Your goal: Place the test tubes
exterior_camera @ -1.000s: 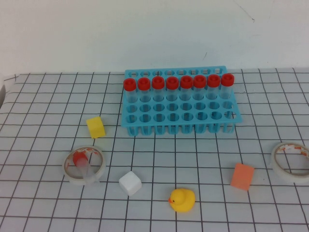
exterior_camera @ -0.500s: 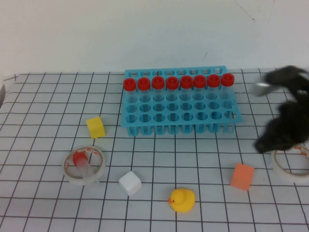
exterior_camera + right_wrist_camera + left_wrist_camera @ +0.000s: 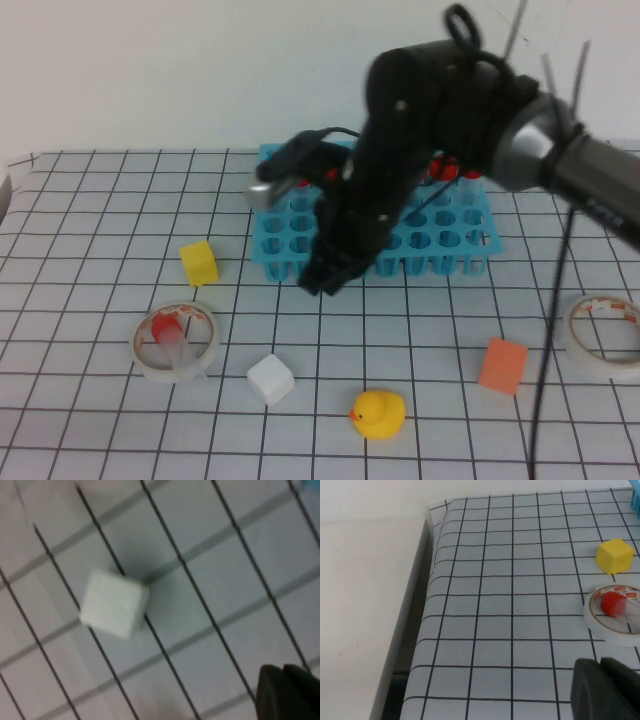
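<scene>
A red-capped test tube [image 3: 170, 338] lies across the ring of a white tape roll [image 3: 145, 355] at the front left; the left wrist view shows this tube [image 3: 613, 605] in its roll [image 3: 592, 622] too. The blue rack [image 3: 272, 248] stands at the back centre, and my right arm hides most of its row of red-capped tubes [image 3: 470, 176]. My right gripper [image 3: 318, 282] hangs shut and empty just in front of the rack's left end. The left gripper [image 3: 599, 663] is shut and empty above the table's left side, short of the roll.
A yellow cube [image 3: 198, 262] sits left of the rack. A white cube [image 3: 270, 378], a yellow duck [image 3: 378, 413] and an orange cube [image 3: 502, 364] lie along the front. A second tape roll [image 3: 603, 332] is at the right. The table's left edge [image 3: 427, 605] drops off.
My right arm has swept in from the right edge, across the rack, down to its front left corner. The tube in the tape roll and the other objects have not moved.
</scene>
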Robot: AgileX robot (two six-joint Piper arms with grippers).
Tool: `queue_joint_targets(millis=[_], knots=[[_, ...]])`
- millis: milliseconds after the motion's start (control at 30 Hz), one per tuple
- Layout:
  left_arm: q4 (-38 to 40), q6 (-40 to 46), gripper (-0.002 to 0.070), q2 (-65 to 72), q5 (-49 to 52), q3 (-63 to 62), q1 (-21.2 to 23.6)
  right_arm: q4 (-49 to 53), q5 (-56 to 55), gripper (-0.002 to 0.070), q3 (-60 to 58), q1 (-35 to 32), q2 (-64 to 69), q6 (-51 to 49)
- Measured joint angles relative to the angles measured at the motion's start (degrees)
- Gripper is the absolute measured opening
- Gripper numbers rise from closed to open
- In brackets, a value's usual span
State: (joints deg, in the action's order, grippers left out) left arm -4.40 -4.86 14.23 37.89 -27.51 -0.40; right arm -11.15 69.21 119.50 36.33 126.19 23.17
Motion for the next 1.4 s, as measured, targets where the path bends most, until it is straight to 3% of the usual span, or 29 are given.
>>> queue_joint_targets(millis=[567,700,833,900,1067,1400], knots=[[2.15,0.00,-0.0002,0.00,-3.73,4.52,0.00,-5.21,-4.52,0.0016,4.92,7.68,1.62,0.84],[3.61,0.00,-0.0001,0.00,-5.08,5.01,0.00,-5.71,-5.92,0.0132,4.92,8.84,1.62,2.05],[3.92,0.00,-0.0001,0.00,-5.57,5.05,0.00,-7.72,-7.40,0.0370,4.92,9.06,1.62,2.17],[4.01,0.00,-0.0001,0.00,-5.56,5.05,0.00,-8.53,-8.71,0.0434,4.92,9.06,1.62,2.17],[4.01,0.00,-0.0001,0.00,-5.70,5.05,0.00,-11.30,-10.18,0.0482,5.00,9.06,2.98,2.06],[4.01,0.00,-0.0001,0.00,-5.84,5.05,0.00,-12.23,-11.99,0.0486,5.00,11.76,8.41,1.33]])
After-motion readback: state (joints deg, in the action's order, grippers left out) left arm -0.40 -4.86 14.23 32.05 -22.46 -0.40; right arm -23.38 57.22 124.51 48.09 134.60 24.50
